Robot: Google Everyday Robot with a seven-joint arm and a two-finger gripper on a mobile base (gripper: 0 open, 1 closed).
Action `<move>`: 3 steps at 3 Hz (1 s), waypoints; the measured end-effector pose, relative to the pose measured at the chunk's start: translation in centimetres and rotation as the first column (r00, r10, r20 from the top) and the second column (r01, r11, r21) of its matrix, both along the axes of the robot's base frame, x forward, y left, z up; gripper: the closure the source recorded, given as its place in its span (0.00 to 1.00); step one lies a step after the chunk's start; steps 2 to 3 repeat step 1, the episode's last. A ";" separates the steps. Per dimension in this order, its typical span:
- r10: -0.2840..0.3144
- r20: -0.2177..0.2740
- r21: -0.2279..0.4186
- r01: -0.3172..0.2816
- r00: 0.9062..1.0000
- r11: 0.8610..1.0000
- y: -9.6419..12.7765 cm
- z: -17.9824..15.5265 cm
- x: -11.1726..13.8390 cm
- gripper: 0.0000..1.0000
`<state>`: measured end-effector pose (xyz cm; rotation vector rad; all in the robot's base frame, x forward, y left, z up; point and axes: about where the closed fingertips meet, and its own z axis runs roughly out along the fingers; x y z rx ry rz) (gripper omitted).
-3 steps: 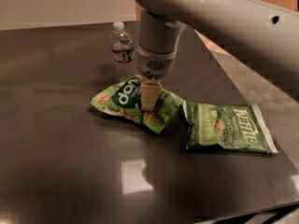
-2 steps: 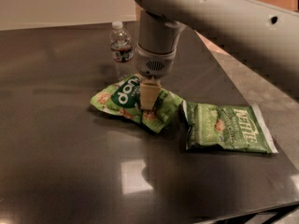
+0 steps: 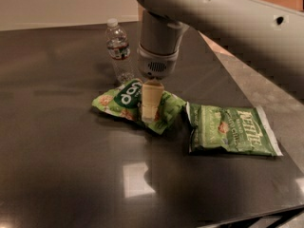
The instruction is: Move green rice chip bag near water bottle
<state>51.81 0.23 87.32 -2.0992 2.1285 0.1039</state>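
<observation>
The green rice chip bag [image 3: 118,99] lies crumpled on the dark table, lime green with white lettering on a dark oval. My gripper [image 3: 149,113] comes straight down over the bag's middle, its beige fingers [image 3: 150,101] open above the bunched foil. The bag rests on the table. The water bottle [image 3: 119,49], clear with a white cap and a dark label band, stands upright just behind the bag, a little left of the gripper and a short gap from the bag.
A flatter olive-green Kettle bag [image 3: 230,129] lies right of the rice chip bag, almost touching it. The dark table [image 3: 57,165] ends in a slanted edge at the right, beside lighter floor [image 3: 275,94]. My arm spans the upper right.
</observation>
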 end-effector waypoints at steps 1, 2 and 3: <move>0.000 0.000 0.000 0.000 1.000 1.000 0.0 0.0 0.0 0.00; 0.000 0.000 0.000 0.000 1.000 1.000 0.0 0.0 0.0 0.00; 0.000 0.000 0.000 0.000 1.000 1.000 0.0 0.0 0.0 0.00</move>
